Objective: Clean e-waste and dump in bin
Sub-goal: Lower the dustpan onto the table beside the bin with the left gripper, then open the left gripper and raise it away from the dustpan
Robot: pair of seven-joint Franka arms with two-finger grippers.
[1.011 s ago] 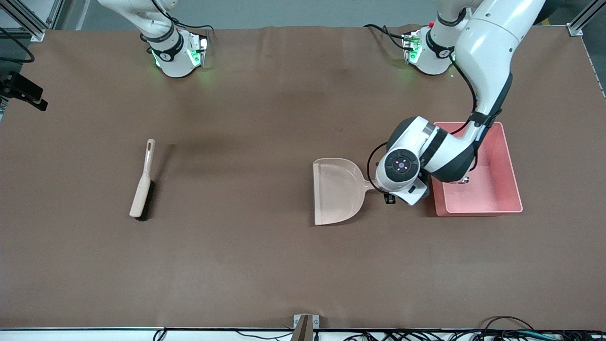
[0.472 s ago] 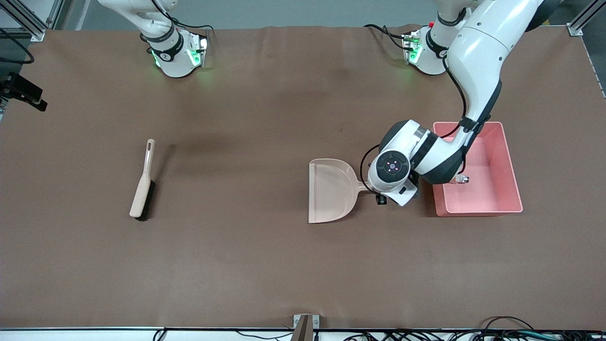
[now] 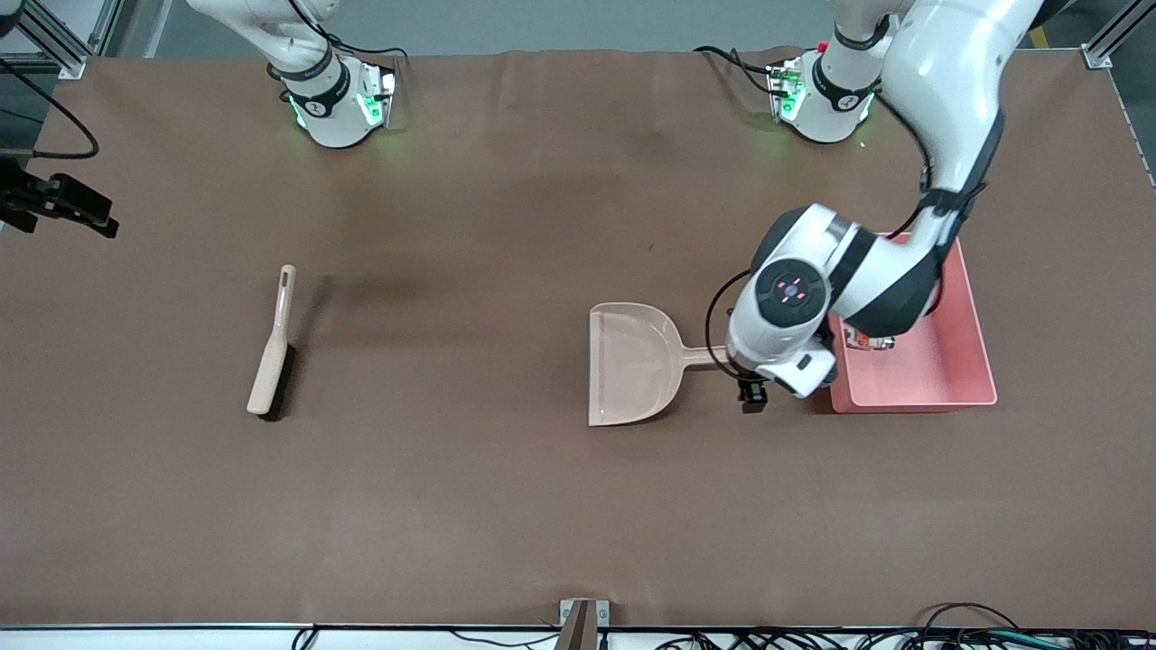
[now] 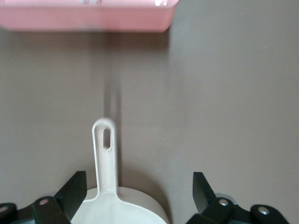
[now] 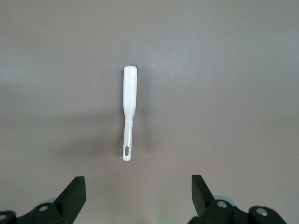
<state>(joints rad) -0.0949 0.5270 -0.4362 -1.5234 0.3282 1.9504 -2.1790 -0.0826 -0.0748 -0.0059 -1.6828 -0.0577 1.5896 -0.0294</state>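
Toward the right arm's end of the counter (image 3: 506,506), the brush (image 3: 272,348) lies under the right gripper (image 5: 138,196), jaws wide and empty; the dustpan (image 3: 632,364) points its handle at the left gripper (image 4: 140,198), jaws spread, touching nothing; e-waste (image 3: 871,341) sits in the bin (image 3: 980,361).

Robotics lab: brown-covered table (image 3: 506,506), aluminium frame posts (image 3: 1104,41), cables (image 3: 957,632) along its edge.

The brown table (image 3: 506,496) carries a brush (image 3: 273,348), a dustpan (image 3: 632,366) (lying flat) and the pink bin (image 3: 980,361).
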